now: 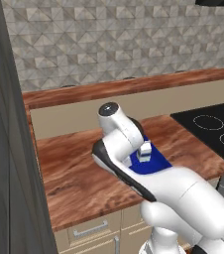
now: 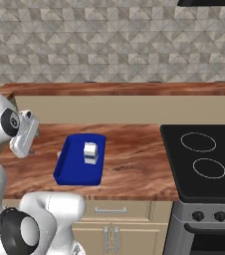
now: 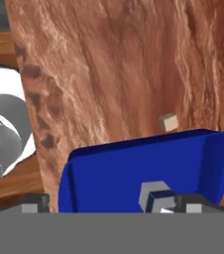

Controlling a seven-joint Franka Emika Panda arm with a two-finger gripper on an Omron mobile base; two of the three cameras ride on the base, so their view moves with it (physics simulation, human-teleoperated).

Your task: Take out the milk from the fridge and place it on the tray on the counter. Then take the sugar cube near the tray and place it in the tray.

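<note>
Milk (image 2: 90, 152) is seen standing upright in the tray (image 2: 67, 167); the gripper (image 2: 31, 151) is spread fully apart beside the tray, with nothing held.

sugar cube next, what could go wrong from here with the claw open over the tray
1. The sugar cube is tiny and sits on the counter just outside the tray rim; a finger could land on the rim or nudge the cube away.
2. The milk stands upright in the tray, so the open claw or arm could tip it while moving across.
3. Such a small cube may slip out from between the fingers.
</note>
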